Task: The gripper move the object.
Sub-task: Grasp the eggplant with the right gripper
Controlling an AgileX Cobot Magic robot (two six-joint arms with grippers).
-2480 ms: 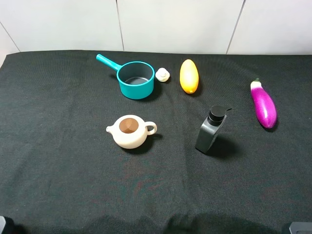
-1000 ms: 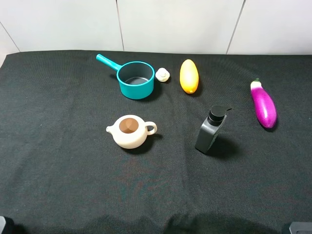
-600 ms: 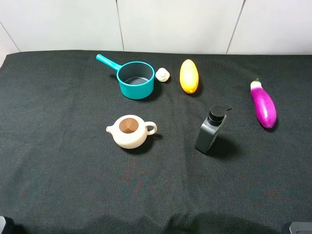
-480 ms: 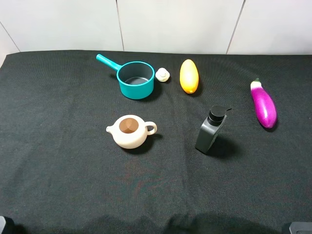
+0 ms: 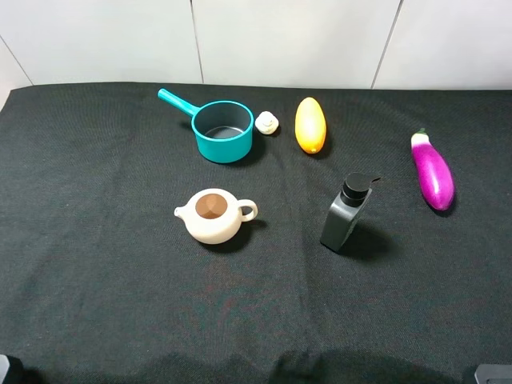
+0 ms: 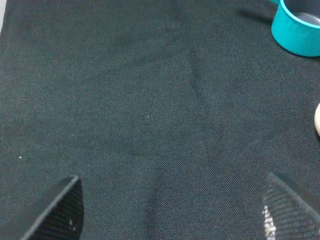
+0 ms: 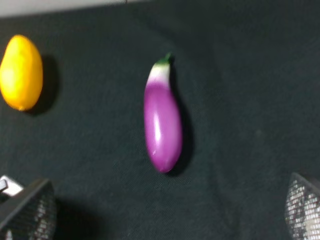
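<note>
Glossy purple toy eggplant (image 5: pixel 432 172) with white neck and green stem: lying flat on the black cloth-covered surface (image 5: pixel 96 280) near its right edge, toward the far side, well apart from the yellow-orange oval fruit (image 5: pixel 310 125) and the black pump bottle (image 5: pixel 346 214). Right hand (image 7: pixel 165 212): released, mesh-faced fingers (image 7: pixel 27 210) spread wide, eggplant ahead of it and untouched. Left hand (image 6: pixel 172 210): likewise released, fingers wide apart above the cloth.

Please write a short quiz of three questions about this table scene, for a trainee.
1. True or false: the right claw is open and does not touch the eggplant.
2. Which thing lies nearest the teal pot? A) small white piece B) black pump bottle C) eggplant
3. Fill in: the top of the teapot is ___ in colour.
Key: 1 true; 2 A; 3 brown.
</note>
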